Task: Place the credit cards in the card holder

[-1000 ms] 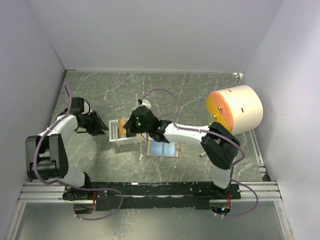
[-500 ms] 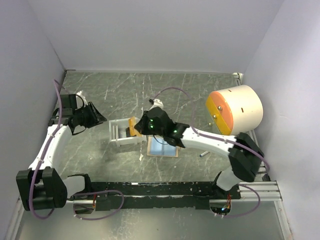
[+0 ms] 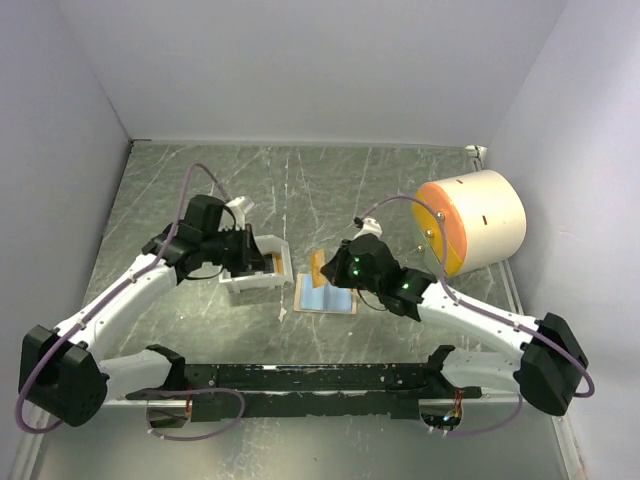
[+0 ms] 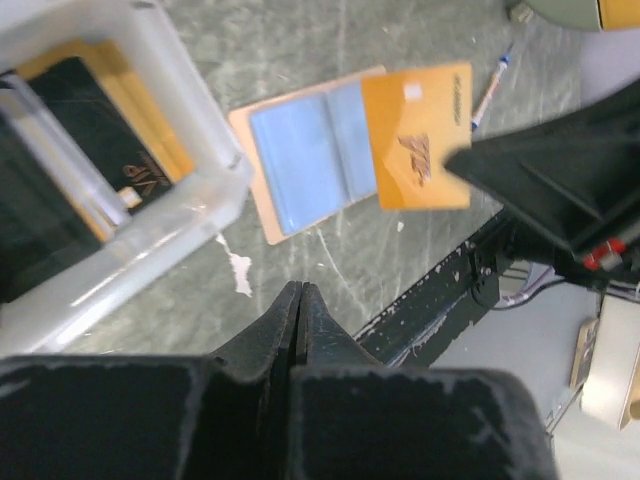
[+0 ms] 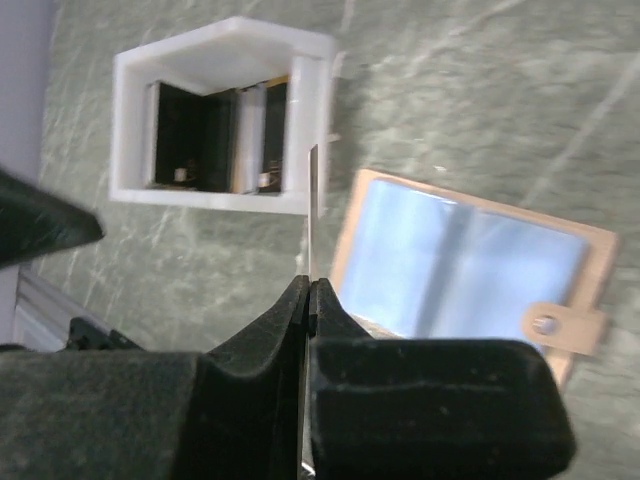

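Both arms had swung since the earlier view, the left toward the tray and the right away from it with one card.
Pressed together and empty, the left pincer (image 4: pixel 300 297) hung beside the white tray (image 4: pixel 205 140), where black and yellow cards (image 4: pixel 110 140) waited. The open card holder (image 5: pixel 460 260) lay on the worktop (image 3: pixel 400 190), seemingly unfilled, and the right pincer (image 5: pixel 308 296) clamped an orange card (image 4: pixel 415 130) above it.

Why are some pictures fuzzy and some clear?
Left wrist view: the left end effector is a blurry black blob near the lens, the orange card sharper, the white tray shiny; right wrist view: the right end effector is blurry too, the card holder soft; top view: clear, evenly lit.
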`<state>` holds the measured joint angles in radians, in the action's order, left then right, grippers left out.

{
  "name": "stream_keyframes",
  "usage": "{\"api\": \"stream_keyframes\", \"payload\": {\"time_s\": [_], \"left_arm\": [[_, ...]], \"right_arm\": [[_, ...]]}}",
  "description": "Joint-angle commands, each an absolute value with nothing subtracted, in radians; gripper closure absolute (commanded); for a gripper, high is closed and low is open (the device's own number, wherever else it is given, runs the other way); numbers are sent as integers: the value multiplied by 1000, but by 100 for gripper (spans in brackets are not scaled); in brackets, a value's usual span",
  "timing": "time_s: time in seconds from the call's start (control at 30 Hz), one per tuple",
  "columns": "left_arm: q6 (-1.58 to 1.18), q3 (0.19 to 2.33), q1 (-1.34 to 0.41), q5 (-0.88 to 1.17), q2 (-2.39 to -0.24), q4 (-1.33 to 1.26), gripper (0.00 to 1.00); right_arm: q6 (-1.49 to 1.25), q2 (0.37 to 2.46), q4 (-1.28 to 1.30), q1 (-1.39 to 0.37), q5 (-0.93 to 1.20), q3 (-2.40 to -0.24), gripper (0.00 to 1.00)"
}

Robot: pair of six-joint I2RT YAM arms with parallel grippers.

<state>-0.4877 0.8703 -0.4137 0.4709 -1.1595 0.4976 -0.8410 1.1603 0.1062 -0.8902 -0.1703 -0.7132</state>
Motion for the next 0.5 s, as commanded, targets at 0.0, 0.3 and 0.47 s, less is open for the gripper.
{"api": "stream_keyframes", "payload": {"time_s": [0.0, 0.3, 0.47], "left_arm": [[-539, 914, -531, 408, -1186, 441, 93], [-576, 919, -762, 219, -1310, 380, 93], [-581, 878, -833, 122, -1387, 335, 93]], "right_arm": [[-837, 1104, 138, -785, -94, -640, 100], [-843, 1070, 9, -654, 76, -484, 100], [-868, 1115, -93, -628, 136, -422, 100]]}}
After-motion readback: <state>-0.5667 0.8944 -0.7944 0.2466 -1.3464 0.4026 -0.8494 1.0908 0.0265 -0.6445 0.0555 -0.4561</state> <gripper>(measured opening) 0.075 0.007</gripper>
